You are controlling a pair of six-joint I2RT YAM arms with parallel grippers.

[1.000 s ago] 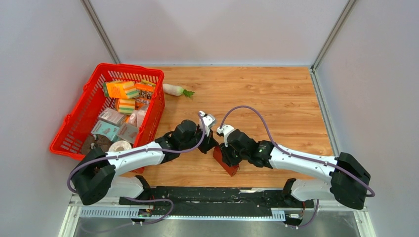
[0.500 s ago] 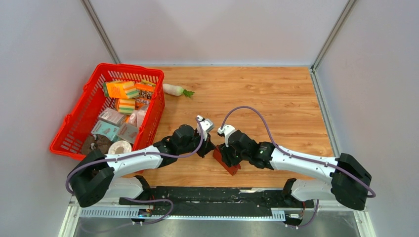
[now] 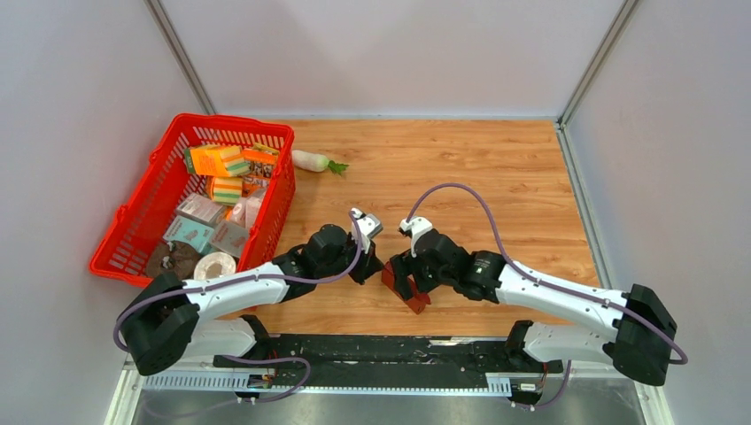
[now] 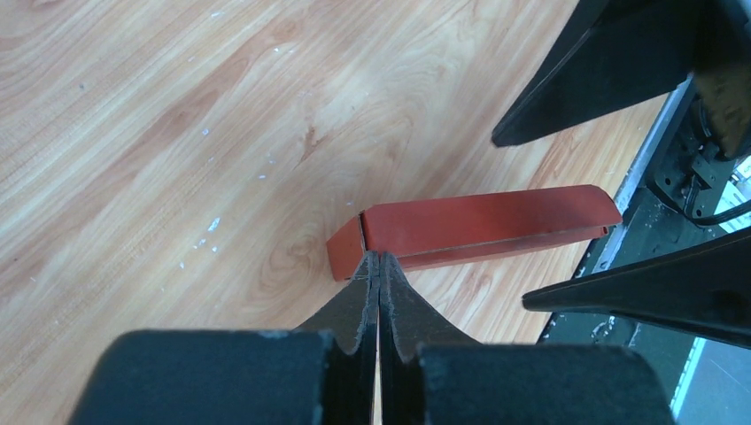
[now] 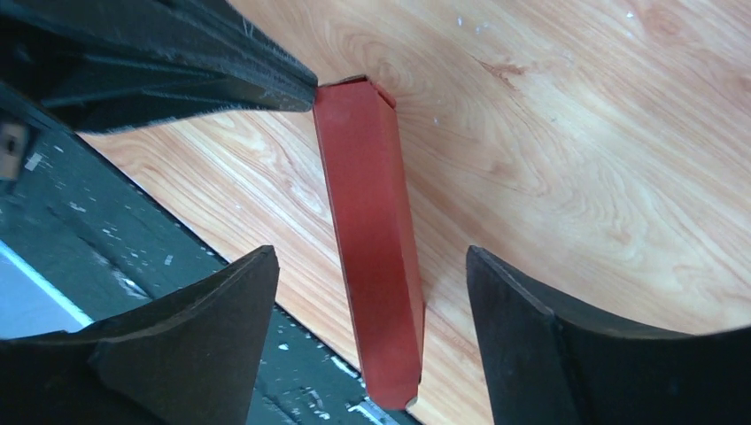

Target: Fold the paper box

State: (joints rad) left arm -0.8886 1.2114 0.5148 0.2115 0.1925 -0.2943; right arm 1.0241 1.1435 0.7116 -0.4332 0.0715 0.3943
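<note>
paper box (image 4: 478, 221) sits on the counter (image 3: 496, 177) close to the front edge, between the 2 arms. It reads as a long, narrow dark red body with 1 end toward the rail. Right claw (image 5: 370, 257) is released: 2 fingers straddle the box, with a gap on each side and no contact. Left claw (image 4: 379, 264) is clenched, tips pressed together right at the box's far end corner. Can't tell if any cardboard is pinched between them. Further back on the left, red basket (image 3: 232, 121) is full of packets. White radish (image 3: 312, 160) lies just beside the basket's far right corner.
</note>
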